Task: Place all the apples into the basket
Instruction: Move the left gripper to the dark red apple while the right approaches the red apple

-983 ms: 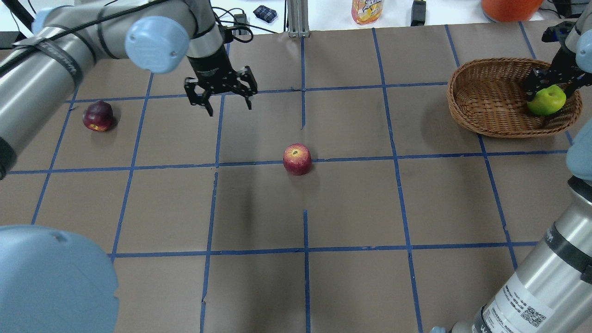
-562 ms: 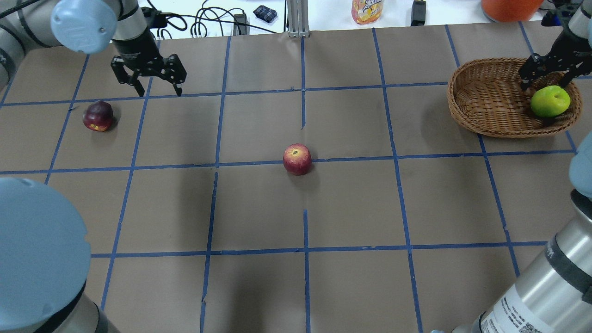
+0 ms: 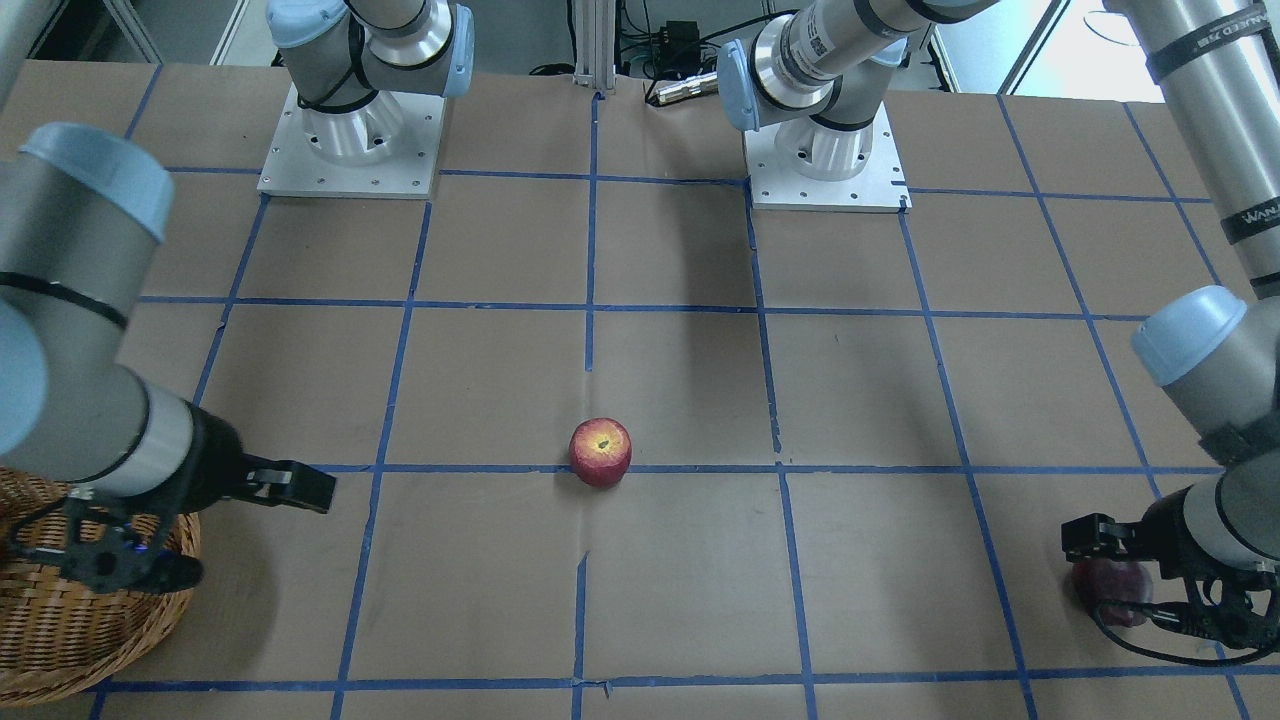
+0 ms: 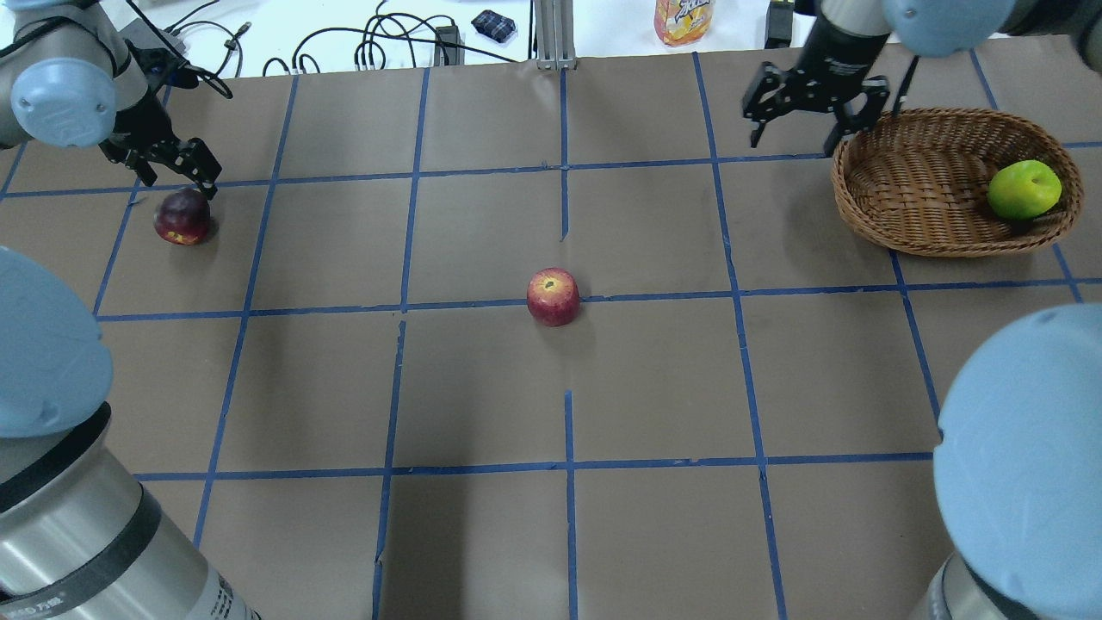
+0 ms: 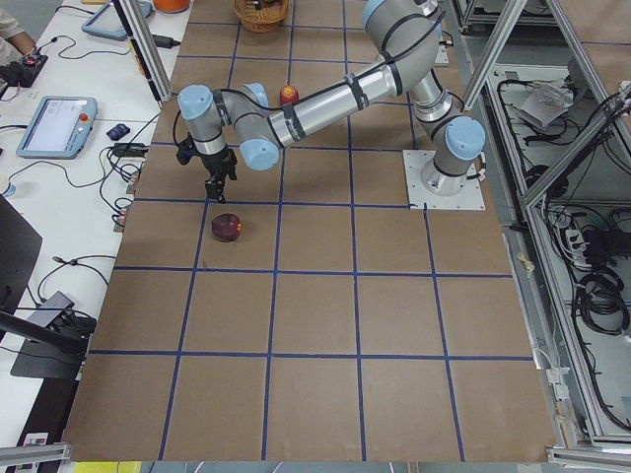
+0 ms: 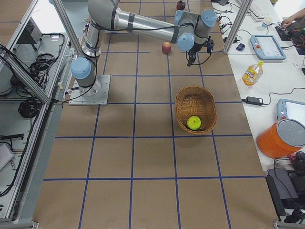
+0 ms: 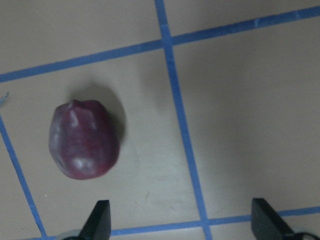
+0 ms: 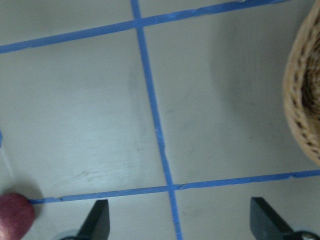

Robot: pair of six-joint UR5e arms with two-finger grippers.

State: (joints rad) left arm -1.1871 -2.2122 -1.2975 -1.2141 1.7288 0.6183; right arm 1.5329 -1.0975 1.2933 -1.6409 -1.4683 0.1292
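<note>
Lime-green apple (image 4: 1024,189) sits in light-brown wicker basket (image 4: 913,232). Left hand (image 4: 175,183) wide open, empty, hovers just beside dark maroon apple (image 4: 182,216), likely lining up a grasp. Right hand (image 4: 794,145) open, empty, near basket; red apple (image 4: 553,295) at centre of desk (image 4: 654,387).

Brown table (image 4: 654,387) gridded with blue tape (image 4: 654,465) — white bench (image 4: 603,26) along the top edge, cables (image 4: 370,56) upper left.

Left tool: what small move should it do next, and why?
Probably slide the left tool sideways until it is centred over the dark apple. Its wrist camera shows the tool open, but the apple lies off to one side, close to one finger instead of midway between the two. Lowering from here would likely bump the apple rather than straddle it.
</note>
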